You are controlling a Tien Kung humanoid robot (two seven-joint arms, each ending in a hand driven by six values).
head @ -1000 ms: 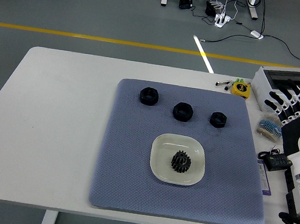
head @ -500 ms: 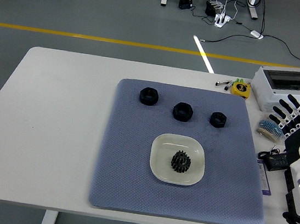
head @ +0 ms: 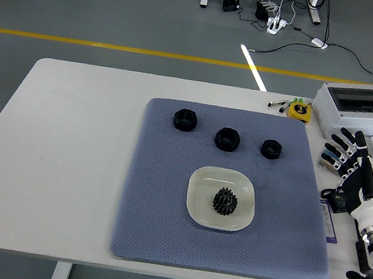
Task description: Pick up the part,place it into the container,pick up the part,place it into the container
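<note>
A black gear [head: 225, 202] lies in the white plate [head: 199, 210] on the blue-grey mat [head: 158, 198]. Three black nut-like parts sit in a row on the mat's far half: one at the left [head: 185, 119], one in the middle [head: 227, 139], one at the right [head: 271, 148]. My right hand [head: 349, 161] hangs at the table's right edge, off the mat, its fingers spread and holding nothing. The left arm does not show.
A grey box with a clear lid [head: 357, 109] stands at the back right. A yellow tape measure [head: 300, 111] and small tools [head: 278, 103] lie by the mat's far right corner. A small black device [head: 338, 199] lies under my right hand.
My right hand has dropped lower. The parts and the plate have not moved.
</note>
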